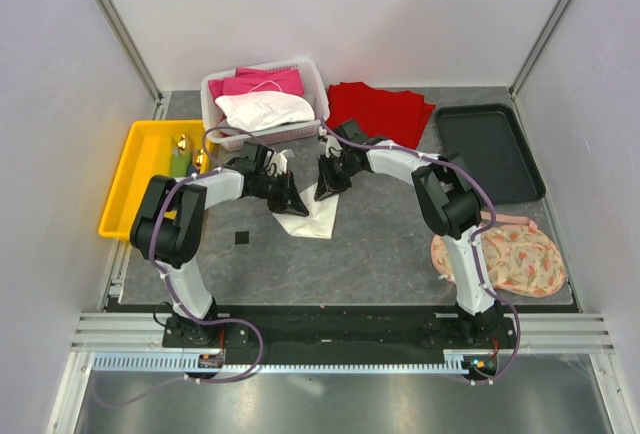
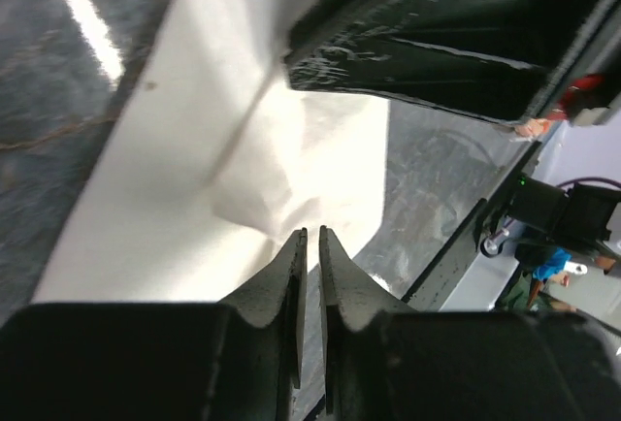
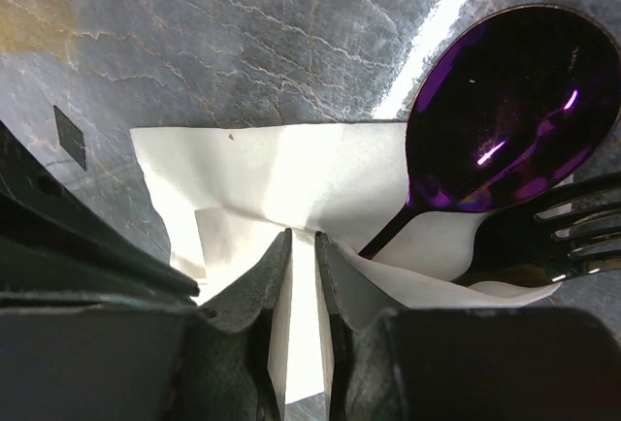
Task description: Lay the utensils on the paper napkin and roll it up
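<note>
Fingers, L gripper (image 2: 312, 246): slit apart over paper napkin (image 2: 243, 149). R gripper (image 3: 303, 246): napkin between tips, grip unconfirmed; spoon (image 3: 505, 111), fork (image 3: 505, 246) at 2 o'clock.

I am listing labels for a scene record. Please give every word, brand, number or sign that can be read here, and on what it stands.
None can be read in any view.
The paper napkin is plain; the purple spoon and fork show only reflections.
The small black square near the napkin looks blank.
The yellow bin, white basket and black tray show no markings.
</note>
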